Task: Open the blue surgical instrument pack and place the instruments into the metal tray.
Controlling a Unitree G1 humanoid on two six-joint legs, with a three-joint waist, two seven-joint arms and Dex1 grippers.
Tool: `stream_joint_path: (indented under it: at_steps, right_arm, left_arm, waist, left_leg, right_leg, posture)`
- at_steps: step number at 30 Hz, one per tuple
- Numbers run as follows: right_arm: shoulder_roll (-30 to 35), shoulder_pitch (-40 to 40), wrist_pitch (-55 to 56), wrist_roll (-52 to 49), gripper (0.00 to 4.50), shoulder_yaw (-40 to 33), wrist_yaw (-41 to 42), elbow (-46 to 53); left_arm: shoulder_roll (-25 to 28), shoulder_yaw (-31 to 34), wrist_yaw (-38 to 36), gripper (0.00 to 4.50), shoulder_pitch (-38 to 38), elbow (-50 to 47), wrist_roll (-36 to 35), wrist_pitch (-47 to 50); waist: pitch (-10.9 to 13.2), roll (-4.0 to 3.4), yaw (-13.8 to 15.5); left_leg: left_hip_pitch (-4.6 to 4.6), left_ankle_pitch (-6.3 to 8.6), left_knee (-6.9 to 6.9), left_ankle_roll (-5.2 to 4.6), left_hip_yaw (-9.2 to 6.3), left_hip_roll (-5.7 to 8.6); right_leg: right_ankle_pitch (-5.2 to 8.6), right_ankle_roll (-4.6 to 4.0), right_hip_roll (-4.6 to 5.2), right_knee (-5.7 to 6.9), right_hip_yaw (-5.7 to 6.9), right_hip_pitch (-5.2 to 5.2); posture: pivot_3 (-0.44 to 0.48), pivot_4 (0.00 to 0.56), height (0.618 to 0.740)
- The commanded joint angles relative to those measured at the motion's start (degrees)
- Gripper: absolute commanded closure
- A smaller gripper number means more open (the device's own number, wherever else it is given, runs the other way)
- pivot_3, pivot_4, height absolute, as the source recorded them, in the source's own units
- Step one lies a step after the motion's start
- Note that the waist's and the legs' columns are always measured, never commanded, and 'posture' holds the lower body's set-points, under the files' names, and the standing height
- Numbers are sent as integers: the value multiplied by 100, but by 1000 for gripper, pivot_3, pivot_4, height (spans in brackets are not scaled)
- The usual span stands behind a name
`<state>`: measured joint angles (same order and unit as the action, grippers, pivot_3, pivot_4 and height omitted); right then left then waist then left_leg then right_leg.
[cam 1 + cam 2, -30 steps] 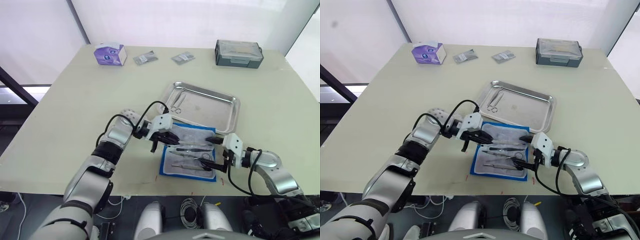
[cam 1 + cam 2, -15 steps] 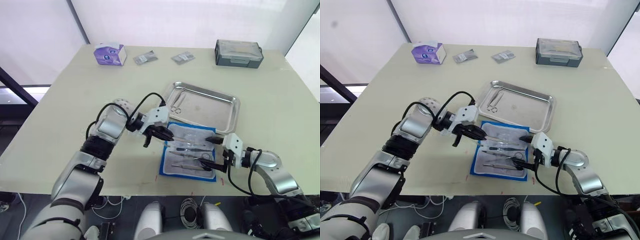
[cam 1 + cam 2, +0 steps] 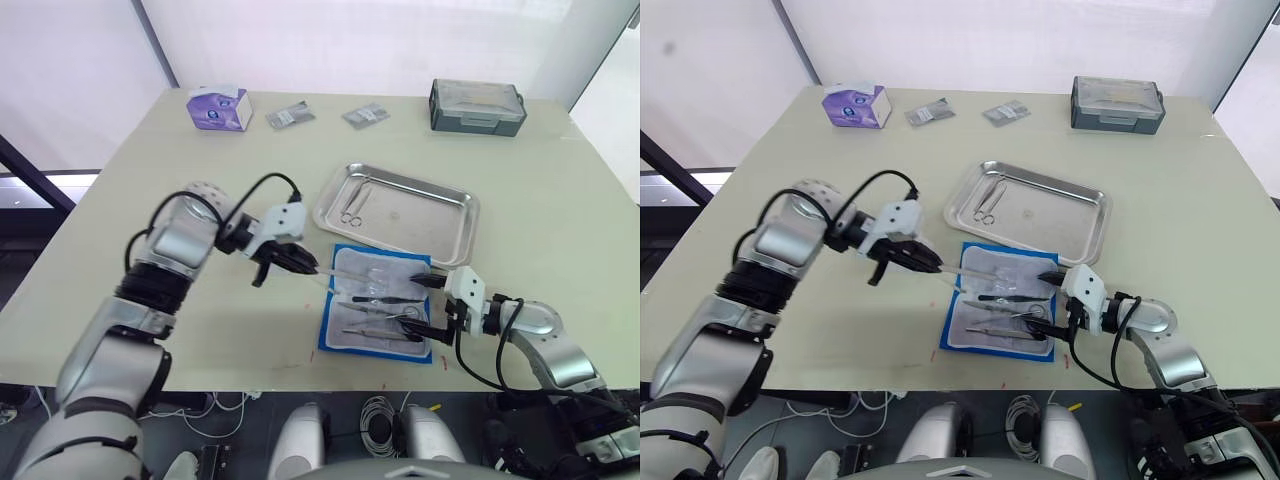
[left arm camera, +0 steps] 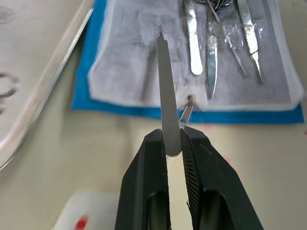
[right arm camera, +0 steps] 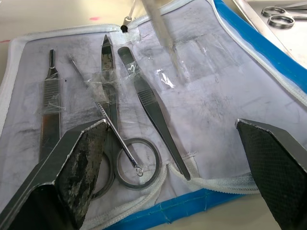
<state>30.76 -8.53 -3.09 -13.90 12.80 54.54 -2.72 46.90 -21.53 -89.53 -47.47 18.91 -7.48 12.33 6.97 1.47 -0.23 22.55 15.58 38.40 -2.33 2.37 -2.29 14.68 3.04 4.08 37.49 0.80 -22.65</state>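
Seen from the head camera, a pale tabletop [image 3: 120, 180] carries the blue surgical instrument pack [image 3: 378, 314], which lies unfolded near the front edge with its pale lining facing up, so the instruments [image 3: 385, 310] tucked in its clear pockets can be reached. Just behind it, nearly touching, sits the metal tray [image 3: 398, 210], close enough to make each transfer short; one pair of scissors [image 3: 351, 212] already lies inside near its left end. The left pincer [image 3: 300, 264] hovers just left of the pack, clamped on a slim flat silver tool [image 3: 322, 280] whose free end points toward the pack's left edge. The right pincer [image 3: 424, 308] rests at the pack's right edge with its fingers spread wide, apparently steadying the pouch so it does not slide. Far back on the tabletop stand a purple box [image 3: 220, 108], two small packets [image 3: 290, 117] and a grey lidded box [image 3: 477, 106]. In the left wrist view, the two black fingers are closed on the tool's near end, the blade extending out over the pack's blue border. In the right wrist view, the fingers stand well apart on either side of the open lining, where forceps, tweezers and thin probes lie in their pockets, awaiting removal.
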Motion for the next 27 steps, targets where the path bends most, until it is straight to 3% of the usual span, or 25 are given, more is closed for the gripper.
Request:
stream_joint_path:
  at_steps: [1, 6, 9, 11, 16, 23, 27]
  right_arm:
    - [130, 254, -294, 640, 0, 391, -67, -707]
    - [119, 259, -291, 635, 0, 404, -83, -696]
    - [119, 267, -282, 636, 0, 411, -87, -701]
    - [118, 263, -280, 636, 0, 411, -86, -705]
    - [126, 262, -278, 636, 0, 408, -86, -706]
    - [163, 275, -285, 627, 0, 395, -68, -685]
    - [244, 345, -302, 621, 0, 375, -44, -606]
  left_arm:
    - [248, -169, -297, 4464, -164, -201, -400, 35]
    - [1012, -603, -297, 4464, -380, -478, -1348, 170]
    - [1023, -592, -297, 4464, -542, -282, -1530, 151]
    - [841, -451, -297, 4464, -632, -38, -1414, 92]
    - [-31, 80, 518, 4464, -760, 313, -1151, 199]
    - [-1164, 458, 2302, 4464, -895, 362, -722, 1274]
    - [-2111, 737, 3744, 4464, -944, 517, -444, 1639]
  waist:
    - [0, 0, 5]
    - [6, 1, -7]
    - [3, 5, 0]
    - [2, 5, 2]
    - [4, 4, 1]
    - [3, 4, -4]
    - [2, 8, 13]
  left_leg:
    - [0, 0, 0, 0, -3, 0]
    - [2, 0, -1, 0, -11, -1]
    - [-1, 0, -1, 0, -13, -1]
    - [-1, 0, -1, 0, -12, -1]
    - [0, 0, 1, 0, 2, -1]
    - [1, 0, 1, 0, -9, 0]
    - [0, 0, 2, 0, -17, 3]
  right_leg:
    - [0, 0, 0, 0, 0, 0]
    - [1, -1, -2, 3, 0, -3]
    - [1, -1, -2, 3, 1, -1]
    - [1, 0, -3, 3, 0, -1]
    - [1, 0, -5, 4, -2, -2]
    - [0, 2, -5, 3, -4, -1]
    - [0, 2, -5, 2, -6, 4]
  posture:
    - [0, 150, 727]
    - [0, 150, 727]
    - [0, 150, 727]
    - [0, 150, 727]
    - [0, 150, 727]
    - [0, 150, 727]
    - [0, 150, 727]
